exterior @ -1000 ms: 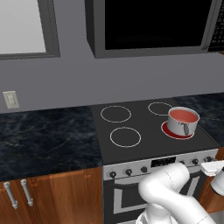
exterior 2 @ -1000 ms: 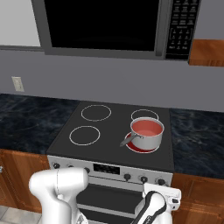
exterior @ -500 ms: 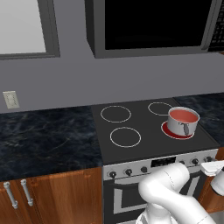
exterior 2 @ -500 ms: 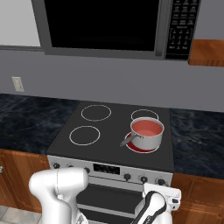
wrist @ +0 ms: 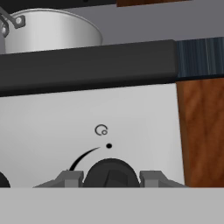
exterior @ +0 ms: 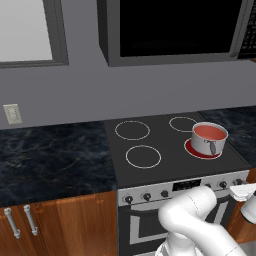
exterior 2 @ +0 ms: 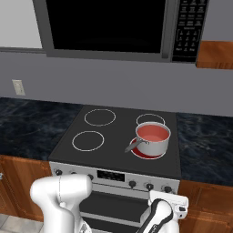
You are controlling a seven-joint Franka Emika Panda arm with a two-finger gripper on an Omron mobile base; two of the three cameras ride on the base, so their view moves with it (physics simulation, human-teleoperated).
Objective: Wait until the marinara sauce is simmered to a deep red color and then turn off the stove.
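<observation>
Nothing is shifting across the last second: the gripper [wrist: 111, 178] is staying narrowed about the stove's [exterior: 170, 150] knob [wrist: 111, 174], seemingly touching it. Above and left, the sauce [exterior 2: 152, 132] is sitting salmon-red in its pot [exterior 2: 153, 142]; waiting is likely continuing.

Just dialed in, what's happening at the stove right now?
A steel saucepan of marinara sauce sits on the glowing front-right burner of the stove. The sauce looks salmon-red, not deep red. The arm is low in front of the oven, and the hand view shows the end effector right at a black knob on the silver front panel, its fingertips on either side of it.
</observation>
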